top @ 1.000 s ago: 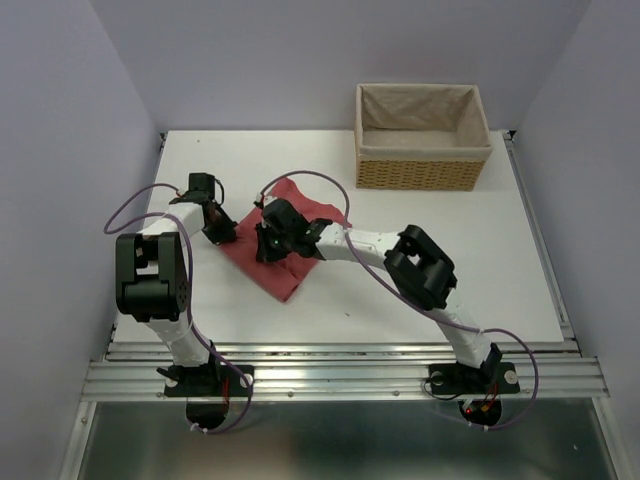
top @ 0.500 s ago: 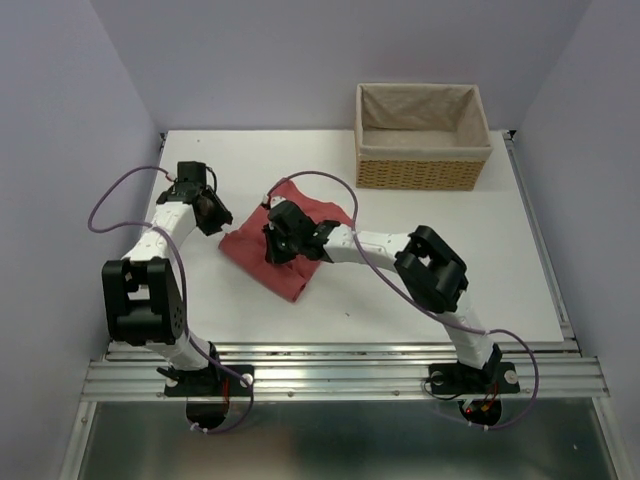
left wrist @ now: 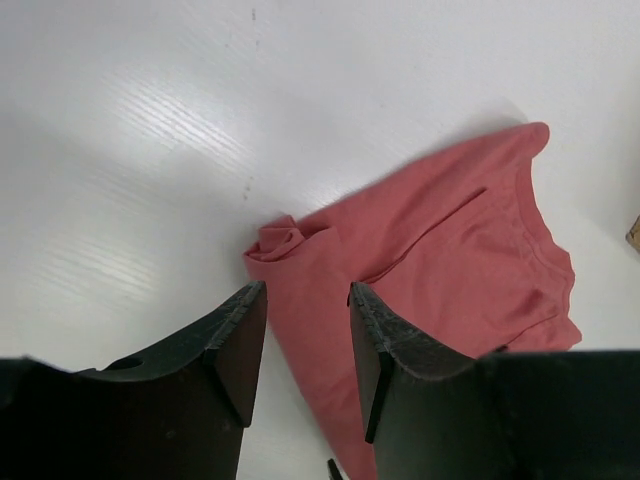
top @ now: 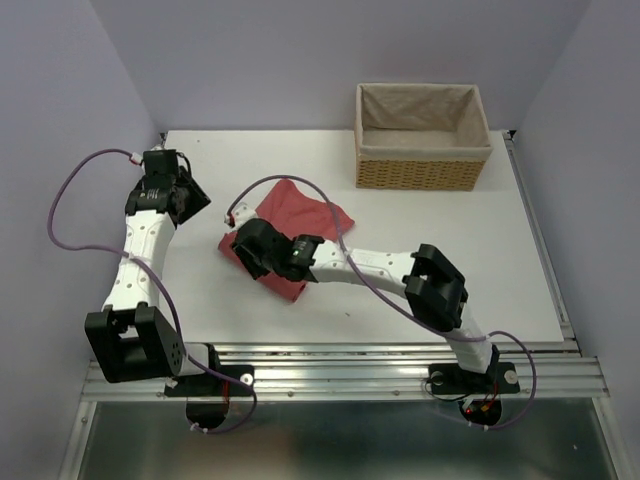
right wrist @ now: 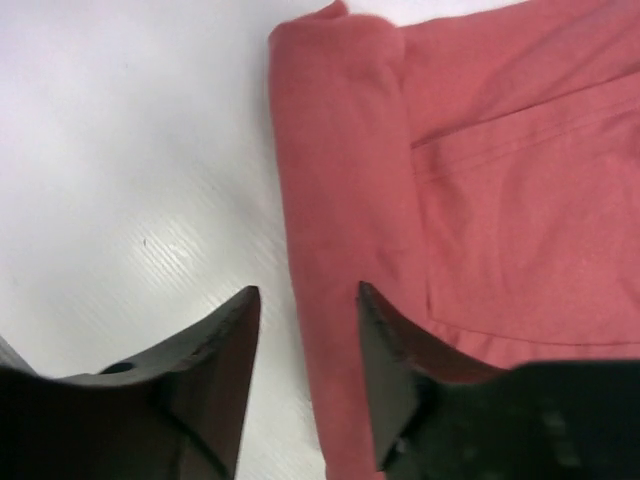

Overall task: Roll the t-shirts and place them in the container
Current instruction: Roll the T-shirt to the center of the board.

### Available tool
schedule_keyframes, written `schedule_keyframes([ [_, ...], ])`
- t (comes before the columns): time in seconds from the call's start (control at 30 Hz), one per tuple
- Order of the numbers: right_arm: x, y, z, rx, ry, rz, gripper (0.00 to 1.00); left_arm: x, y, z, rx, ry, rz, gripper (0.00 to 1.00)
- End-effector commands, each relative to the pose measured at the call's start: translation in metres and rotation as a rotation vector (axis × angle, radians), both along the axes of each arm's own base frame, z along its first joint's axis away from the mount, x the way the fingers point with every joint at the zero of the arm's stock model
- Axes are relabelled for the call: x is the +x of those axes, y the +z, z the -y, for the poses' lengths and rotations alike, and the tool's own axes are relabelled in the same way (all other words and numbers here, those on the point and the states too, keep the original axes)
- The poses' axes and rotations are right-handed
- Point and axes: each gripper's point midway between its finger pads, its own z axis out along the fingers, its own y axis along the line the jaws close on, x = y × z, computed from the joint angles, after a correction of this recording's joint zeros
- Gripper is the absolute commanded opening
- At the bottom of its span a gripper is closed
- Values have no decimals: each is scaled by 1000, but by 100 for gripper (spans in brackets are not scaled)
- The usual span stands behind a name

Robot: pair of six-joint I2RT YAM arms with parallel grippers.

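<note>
Salmon-red t-shirt (top: 303, 210) lies folded flat mid-surface (top: 500, 250). It's thin, soft cloth with one corner perhaps curled, so the rolling has barely begun. Right end effector (right wrist: 305, 335) hovers over the folded edge, fingers narrowly parted, empty. Left end effector (left wrist: 305, 345) is off to the side, parted, empty too.

A salmon-red t-shirt (top: 300, 212) lies folded flat mid-tabletop (top: 480, 260), its near-left edge rolled into a narrow band.

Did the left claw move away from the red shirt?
Yes. The left claw backed off the t-shirt, going left and toward the far-left corner of the table.
</note>
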Motion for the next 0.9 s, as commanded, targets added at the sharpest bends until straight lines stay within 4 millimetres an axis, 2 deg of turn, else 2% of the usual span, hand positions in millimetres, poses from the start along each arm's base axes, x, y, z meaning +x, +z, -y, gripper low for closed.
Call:
schedule_keyframes([
  [0.0, -9, -19, 4, -212, 20, 164, 52, -22, 18, -17, 44, 44, 31, 49],
  [0.17, -20, -39, 2, -327, 45, 261, 67, -31, 10, -29, 56, 69, 13, 49],
  [0.43, -23, -73, 7, -444, 93, 323, 68, -36, -15, -28, 36, 66, -34, 49],
  [0.53, -19, -89, 14, -501, 89, 340, 68, -35, -18, -28, 32, 66, -40, 49],
  [0.63, -10, -96, 25, -555, 45, 399, 65, -35, -22, -26, 24, 61, -43, 49],
  [0.73, -6, -104, 30, -569, 20, 430, 53, -33, -27, -24, 13, 54, -51, 49],
  [0.77, -5, -103, 31, -567, 8, 437, 41, -34, -27, -24, 10, 53, -55, 49],
  [0.83, -5, -102, 30, -546, 5, 440, 27, -34, -28, -23, 10, 52, -57, 49],
  [0.87, -6, -98, 26, -513, 6, 436, 14, -35, -28, -24, 12, 54, -57, 49],
])
